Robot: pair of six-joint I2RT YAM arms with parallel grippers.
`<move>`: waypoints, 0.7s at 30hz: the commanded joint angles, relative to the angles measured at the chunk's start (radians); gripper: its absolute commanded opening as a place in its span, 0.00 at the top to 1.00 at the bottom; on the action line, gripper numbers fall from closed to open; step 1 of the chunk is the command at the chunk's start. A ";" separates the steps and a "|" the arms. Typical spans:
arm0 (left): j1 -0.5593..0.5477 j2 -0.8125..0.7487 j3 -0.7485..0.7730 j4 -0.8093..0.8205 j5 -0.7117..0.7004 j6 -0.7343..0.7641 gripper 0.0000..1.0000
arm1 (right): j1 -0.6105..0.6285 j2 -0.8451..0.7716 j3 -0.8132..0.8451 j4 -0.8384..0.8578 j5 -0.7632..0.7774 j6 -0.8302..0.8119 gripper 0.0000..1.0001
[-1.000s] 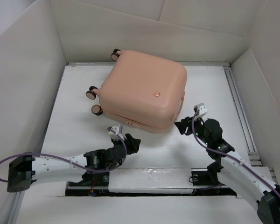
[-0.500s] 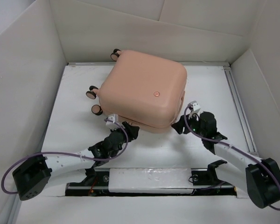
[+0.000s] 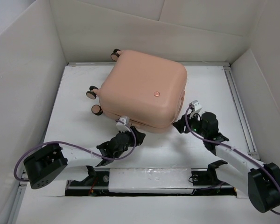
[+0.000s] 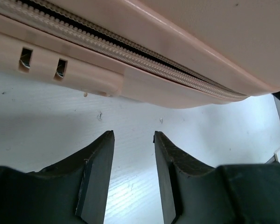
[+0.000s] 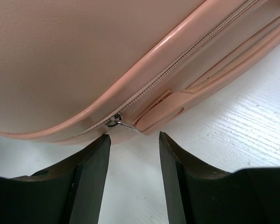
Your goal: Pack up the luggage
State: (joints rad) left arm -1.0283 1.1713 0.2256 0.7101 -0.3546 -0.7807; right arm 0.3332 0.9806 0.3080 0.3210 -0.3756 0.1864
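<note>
The peach-pink luggage [image 3: 142,91] lies flat with its lid down at the back middle of the table, wheels to the left. My left gripper [image 3: 134,133] is open and empty, just short of its near edge. In the left wrist view the gripper [image 4: 133,135] faces the zip seam [image 4: 144,53], where a dark gap shows along the left part. My right gripper [image 3: 179,125] is open and empty at the near right corner. In the right wrist view the gripper [image 5: 133,136] sits just below the metal zipper pull [image 5: 122,123], with the luggage shell [image 5: 84,56] above it.
White cardboard walls [image 3: 28,79] close in the table on the left, back and right. A metal rail [image 3: 240,112] runs along the right side. The arm bases and a mounting bar [image 3: 149,179] sit at the near edge.
My left gripper has reached forward and right, up to the luggage's near edge. My right gripper was already at the near right corner and has barely shifted. The luggage has not moved.
</note>
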 commanded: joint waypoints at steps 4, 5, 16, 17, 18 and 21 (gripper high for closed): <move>-0.004 0.001 0.041 0.072 0.019 0.028 0.66 | -0.005 -0.033 0.029 0.155 0.006 -0.047 0.51; -0.004 -0.008 0.041 0.072 0.019 0.028 0.66 | -0.016 -0.020 0.029 0.164 -0.012 -0.047 0.55; -0.004 0.011 0.077 0.072 0.000 0.055 0.71 | -0.016 0.012 0.043 0.197 -0.077 -0.088 0.79; -0.004 0.011 0.089 0.072 0.000 0.064 0.71 | -0.016 0.012 0.043 0.197 -0.068 -0.079 0.82; -0.004 0.020 0.101 0.072 0.000 0.064 0.72 | -0.016 0.012 0.043 0.197 -0.056 -0.079 0.84; -0.004 0.030 0.124 0.072 0.000 0.064 0.74 | -0.016 0.003 0.034 0.208 -0.036 -0.068 0.95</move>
State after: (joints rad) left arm -1.0283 1.1938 0.2977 0.7395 -0.3458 -0.7372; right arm 0.3218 1.0061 0.3199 0.3840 -0.4603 0.1276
